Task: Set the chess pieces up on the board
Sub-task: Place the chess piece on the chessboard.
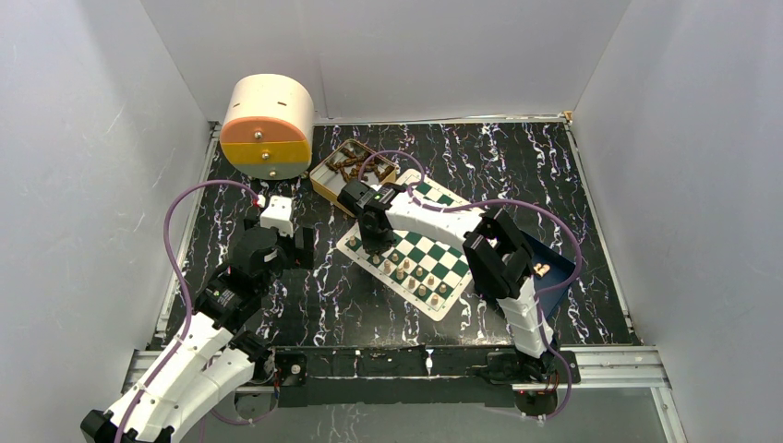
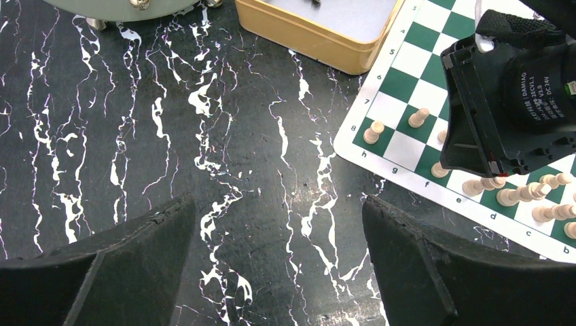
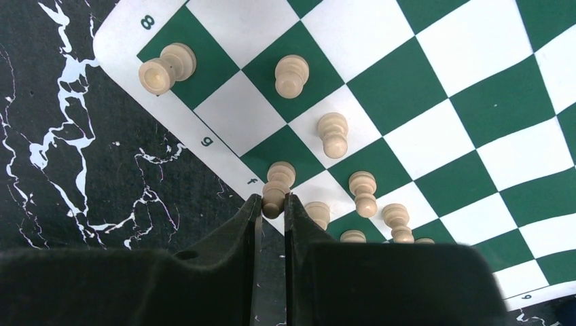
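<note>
We start left of the board point(image 2: 401, 85): the left gripper point(image 2: 277, 207) hangs over the black marbled tabletop point(image 2: 136, 136), fingers spread wide with nothing between them. Just off the board's far-left corner sits a gold tin point(image 2: 319, 42) with dark bits inside, and further out from that corner we see a round cream-and-orange container point(image 1: 268, 125). Now the board itself: light tan chess pieces point(image 3: 292, 75) stand along its edge rows, 1 on the corner square beside the 8. The right gripper point(image 3: 273, 204) is low at the board's edge by the letter f, fingers pinching 1 tan piece point(image 3: 278, 178) on the edge square. Right of the board, a dark blue tray point(image 1: 534, 247) shows a few loose pieces point(image 1: 543, 269) inside.
</note>
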`<action>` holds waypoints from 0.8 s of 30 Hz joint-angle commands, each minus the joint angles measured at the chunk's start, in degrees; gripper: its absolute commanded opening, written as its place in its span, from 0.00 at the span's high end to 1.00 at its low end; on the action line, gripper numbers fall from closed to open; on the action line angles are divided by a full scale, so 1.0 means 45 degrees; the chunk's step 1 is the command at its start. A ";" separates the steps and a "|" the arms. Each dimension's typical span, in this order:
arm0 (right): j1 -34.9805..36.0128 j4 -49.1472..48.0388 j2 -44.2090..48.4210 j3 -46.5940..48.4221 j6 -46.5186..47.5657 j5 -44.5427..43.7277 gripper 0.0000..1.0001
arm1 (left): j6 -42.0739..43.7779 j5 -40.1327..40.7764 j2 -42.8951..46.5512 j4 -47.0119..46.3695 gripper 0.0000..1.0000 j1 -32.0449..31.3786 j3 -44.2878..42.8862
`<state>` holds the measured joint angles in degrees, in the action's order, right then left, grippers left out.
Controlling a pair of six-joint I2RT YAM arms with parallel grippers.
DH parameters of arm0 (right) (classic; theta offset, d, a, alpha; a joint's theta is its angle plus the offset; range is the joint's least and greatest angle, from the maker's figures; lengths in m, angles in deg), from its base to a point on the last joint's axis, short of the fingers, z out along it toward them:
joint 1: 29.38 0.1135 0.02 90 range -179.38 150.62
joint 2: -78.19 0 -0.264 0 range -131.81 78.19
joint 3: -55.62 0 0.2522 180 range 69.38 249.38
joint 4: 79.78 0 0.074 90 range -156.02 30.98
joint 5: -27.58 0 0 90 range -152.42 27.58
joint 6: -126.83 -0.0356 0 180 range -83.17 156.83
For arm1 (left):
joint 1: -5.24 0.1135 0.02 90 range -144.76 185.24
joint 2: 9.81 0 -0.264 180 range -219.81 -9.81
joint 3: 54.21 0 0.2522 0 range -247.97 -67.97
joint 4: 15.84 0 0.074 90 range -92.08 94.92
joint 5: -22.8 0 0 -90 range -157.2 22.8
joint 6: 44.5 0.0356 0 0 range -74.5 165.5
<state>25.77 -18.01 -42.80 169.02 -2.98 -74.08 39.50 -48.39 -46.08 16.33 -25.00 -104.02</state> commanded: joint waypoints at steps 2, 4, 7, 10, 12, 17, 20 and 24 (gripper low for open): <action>-0.0021 -0.0367 -0.0018 -0.0012 -0.0135 -0.0139 0.78 | 0.0005 0.0078 0.0130 -0.0010 0.10 -0.0077 -0.0439; -0.0020 -0.0338 0.0016 -0.0012 -0.0171 -0.0167 0.74 | 0.0003 0.0073 0.0123 -0.0025 0.10 -0.0077 -0.0436; -0.0017 -0.0268 0.0104 0.0002 -0.0226 -0.0234 0.70 | 0.0004 0.0078 0.0105 -0.0010 0.10 -0.0077 -0.0444; -0.0029 -0.0222 0.0196 0.0060 -0.0263 -0.0253 0.67 | 0.0005 0.0078 0.0110 -0.0013 0.10 -0.0077 -0.0433; -0.0025 -0.0121 0.0250 0.0120 -0.0307 -0.0270 0.64 | 0.0005 0.0078 0.0111 -0.0010 0.10 -0.0077 -0.0430; -0.0036 0.0089 0.0491 0.0299 -0.0369 -0.0381 0.60 | 0.0000 0.0059 0.0078 -0.0013 0.10 -0.0077 -0.0431; -0.0059 0.0214 0.0738 0.0339 -0.0372 -0.0459 0.58 | -0.0001 0.0006 0.0053 -0.0015 0.10 -0.0077 -0.0422; -0.0187 0.0421 0.1260 0.0297 -0.0292 -0.0570 0.53 | -0.0087 -0.0106 -0.0016 -0.0088 0.09 -0.0077 -0.0370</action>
<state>25.60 -17.79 -42.63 168.93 -3.88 -74.74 39.48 -48.59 -46.12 16.35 -25.00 -104.02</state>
